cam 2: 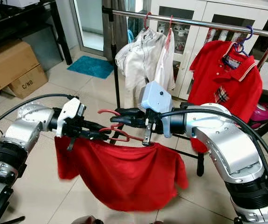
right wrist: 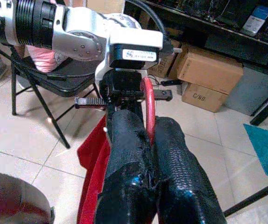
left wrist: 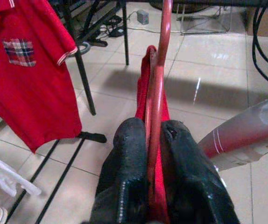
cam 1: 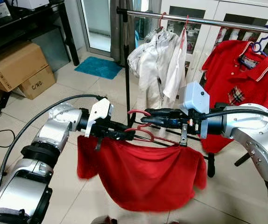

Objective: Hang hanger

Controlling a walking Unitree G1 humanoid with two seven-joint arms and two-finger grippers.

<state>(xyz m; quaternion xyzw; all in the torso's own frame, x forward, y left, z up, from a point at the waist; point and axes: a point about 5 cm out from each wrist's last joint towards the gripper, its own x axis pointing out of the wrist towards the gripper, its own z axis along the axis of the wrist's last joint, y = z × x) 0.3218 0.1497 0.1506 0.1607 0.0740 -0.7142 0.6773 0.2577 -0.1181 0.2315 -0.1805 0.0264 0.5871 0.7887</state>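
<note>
- The red hanger (cam 1: pixel 145 132) is held low in front of the robot, well below the clothes rail (cam 1: pixel 204 20), with a red garment (cam 1: pixel 141 175) draped over it and sagging toward the tiled floor (cam 1: pixel 78 93).
- The left gripper (cam 1: pixel 129 134) is clamped on the hanger's wire; the right gripper (cam 1: pixel 145 115) is closed around the wire near the hook.
- Risk: the garment lies loosely over the hanger, so tilting during the lift could likely let it slide off.
- Risk: two grips on thin wire could twist or bend it if the arms move unevenly.
- Open room: a bare stretch of rail lies between the white clothes (cam 1: pixel 159 65) and the red polo shirt (cam 1: pixel 241 79).
- Edges: the rail's upright post (cam 1: pixel 126 65) stands just beyond the grippers, and cardboard boxes (cam 1: pixel 17 67) sit well off to the left.
</note>
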